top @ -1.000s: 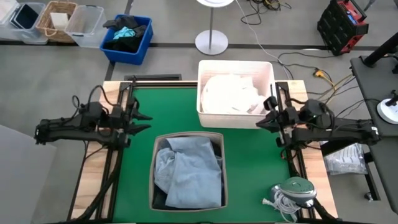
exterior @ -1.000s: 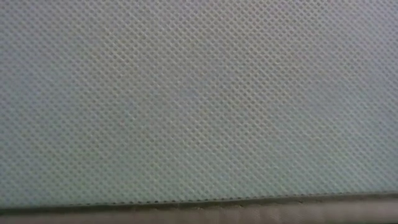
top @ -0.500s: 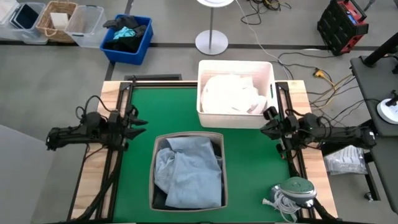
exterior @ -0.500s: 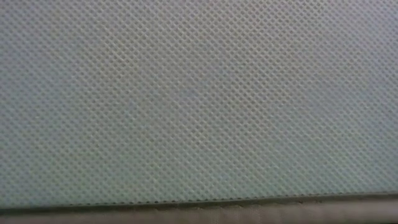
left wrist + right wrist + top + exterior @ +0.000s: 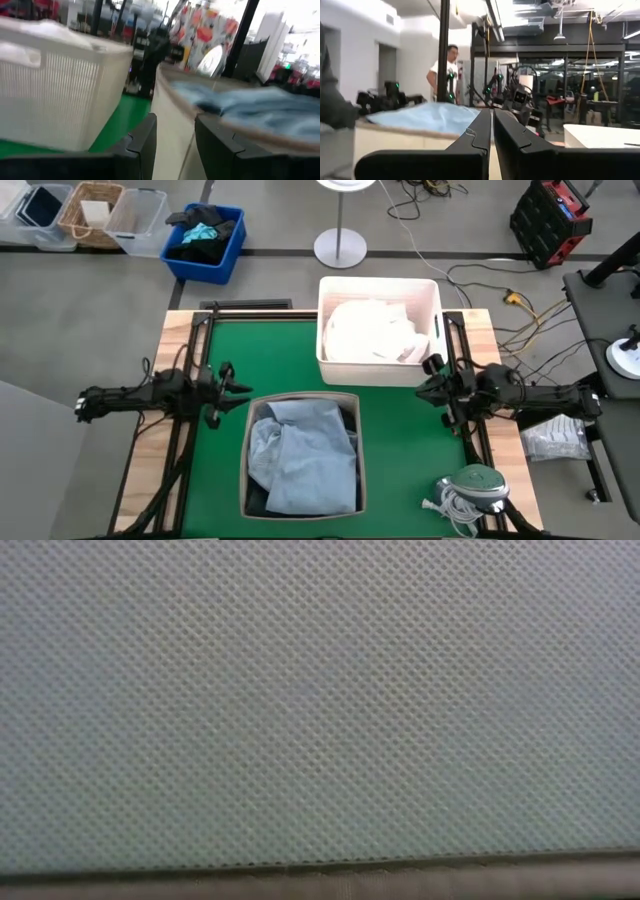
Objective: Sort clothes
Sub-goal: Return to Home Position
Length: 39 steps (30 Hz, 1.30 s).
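Near edge: gray organizer, light blue pants heaped inside, long axis running near-to-far. Middle of bench: left gripper just beside organizer's far left corner, fingers spread, holding nothing. Right gripper by right rail, fingers pressed together, empty. Far edge: white organizer, white clothes inside. Your left arm is nearer the pants. Judged: homing needs no grasp.
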{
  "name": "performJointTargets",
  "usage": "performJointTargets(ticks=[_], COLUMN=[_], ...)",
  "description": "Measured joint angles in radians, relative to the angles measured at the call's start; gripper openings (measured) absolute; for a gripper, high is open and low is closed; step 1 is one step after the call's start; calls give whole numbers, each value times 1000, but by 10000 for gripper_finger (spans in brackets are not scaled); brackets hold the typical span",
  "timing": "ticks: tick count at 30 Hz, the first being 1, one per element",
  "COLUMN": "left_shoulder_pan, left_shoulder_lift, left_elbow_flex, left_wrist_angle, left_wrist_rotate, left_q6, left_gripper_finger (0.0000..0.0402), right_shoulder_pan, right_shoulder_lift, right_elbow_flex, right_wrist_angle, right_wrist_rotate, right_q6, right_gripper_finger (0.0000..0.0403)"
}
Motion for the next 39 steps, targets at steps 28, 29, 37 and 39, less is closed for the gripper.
performJointTargets(ticks=[28,29,37,39], left_shoulder_pan=[0,0,0,0], left_shoulder_lift=[46,47,63,67], left_elbow_flex=[-1,-1,-1,-1], left_wrist_angle=[-13,-13,-13,-13], left_wrist_rotate=[0,0,0,0], left_q6=[27,27,27,27], left_gripper_finger=[114,114,114,114], right_shoulder_pan=[0,0,0,0], right_shoulder_lift=[9,11,10,10], right_elbow_flex=[0,1,6,6], right_wrist_angle=[-4,-3,8,5], right_wrist_rotate=[7,3,-1,-3], right_q6=[-212,-190,-111,-127], right_gripper_finger=[13,13,13,13])
